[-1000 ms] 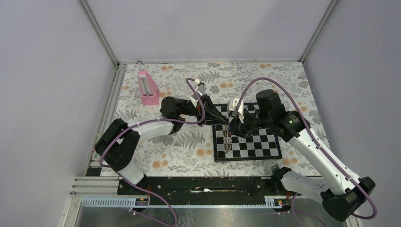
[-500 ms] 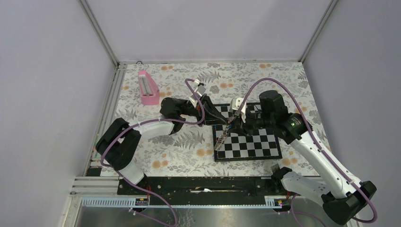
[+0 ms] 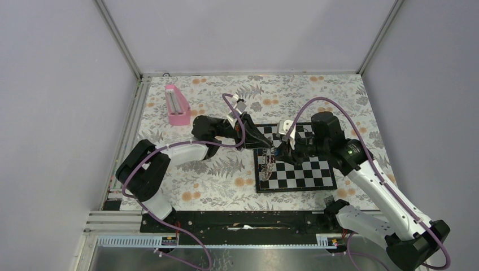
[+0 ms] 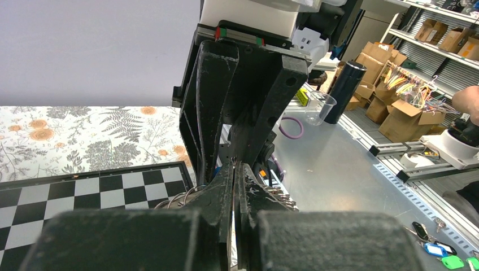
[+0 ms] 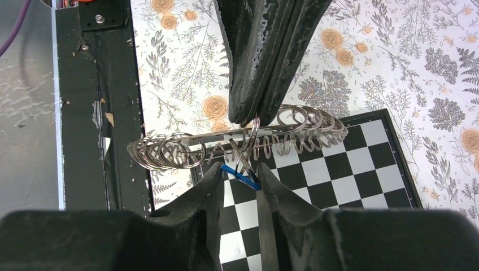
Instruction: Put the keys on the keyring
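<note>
Wire loops, thin and shiny, crowd side by side into the chain-like band of the large silver metal keyring (image 5: pixel 186 148); the band hangs edge-on in the air above the left edge of the glossy black-and-white chessboard (image 3: pixel 305 172), which lies flat on the floral-printed tablecloth (image 3: pixel 214 180); the left gripper (image 5: pixel 254 116), matt black with scuffed, tapered fingers, is pinched tight on the band near its middle, its jaws pressed together with no gap; facing it, the right gripper (image 5: pixel 240 166) stands narrow, its two blunt fingers clamped on the small key with a bright blue plastic head (image 5: pixel 245 179), which sits just under the loops and touches them; the left arm stretches low from the left, forearm nearly level, while the right arm bends at the elbow and reaches leftward, so the two sets of fingertips meet almost nose to nose; a pink plastic wedge-shaped block (image 3: pixel 177 105) rests well apart at the far left of the cloth.
</note>
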Controlling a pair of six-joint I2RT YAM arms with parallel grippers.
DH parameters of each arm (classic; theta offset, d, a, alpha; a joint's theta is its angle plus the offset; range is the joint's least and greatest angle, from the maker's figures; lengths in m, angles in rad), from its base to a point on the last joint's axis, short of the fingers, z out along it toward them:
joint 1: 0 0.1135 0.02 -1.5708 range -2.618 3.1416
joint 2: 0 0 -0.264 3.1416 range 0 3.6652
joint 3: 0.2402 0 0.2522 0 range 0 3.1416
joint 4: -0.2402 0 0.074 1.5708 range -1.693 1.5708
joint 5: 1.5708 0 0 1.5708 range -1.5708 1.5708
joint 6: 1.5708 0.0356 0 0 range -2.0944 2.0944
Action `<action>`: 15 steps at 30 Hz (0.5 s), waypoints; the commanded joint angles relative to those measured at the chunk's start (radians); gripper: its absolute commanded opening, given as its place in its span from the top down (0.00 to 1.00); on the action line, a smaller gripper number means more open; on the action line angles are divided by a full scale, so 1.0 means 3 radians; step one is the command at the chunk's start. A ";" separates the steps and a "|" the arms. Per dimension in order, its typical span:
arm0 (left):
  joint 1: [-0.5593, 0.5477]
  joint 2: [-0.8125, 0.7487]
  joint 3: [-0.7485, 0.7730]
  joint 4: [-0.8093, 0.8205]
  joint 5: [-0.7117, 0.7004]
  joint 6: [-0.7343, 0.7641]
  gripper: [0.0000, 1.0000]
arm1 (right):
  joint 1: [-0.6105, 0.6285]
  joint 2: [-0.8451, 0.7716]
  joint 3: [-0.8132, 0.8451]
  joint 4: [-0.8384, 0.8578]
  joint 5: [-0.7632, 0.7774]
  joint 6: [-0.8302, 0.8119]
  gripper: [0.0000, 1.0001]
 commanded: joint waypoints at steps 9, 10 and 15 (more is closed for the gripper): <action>0.0058 0.0007 -0.0004 0.0125 0.0148 0.0277 1.00 | -0.0049 0.0025 0.0016 0.0015 -0.0022 0.0040 1.00; 0.0057 0.0008 -0.0002 0.0114 0.0148 0.0284 1.00 | -0.0046 0.0036 0.0021 0.0019 -0.0022 0.0052 1.00; 0.0057 0.0030 0.0028 -0.0038 0.0128 0.0311 1.00 | -0.0046 0.0092 0.0073 0.0002 -0.0007 0.0089 1.00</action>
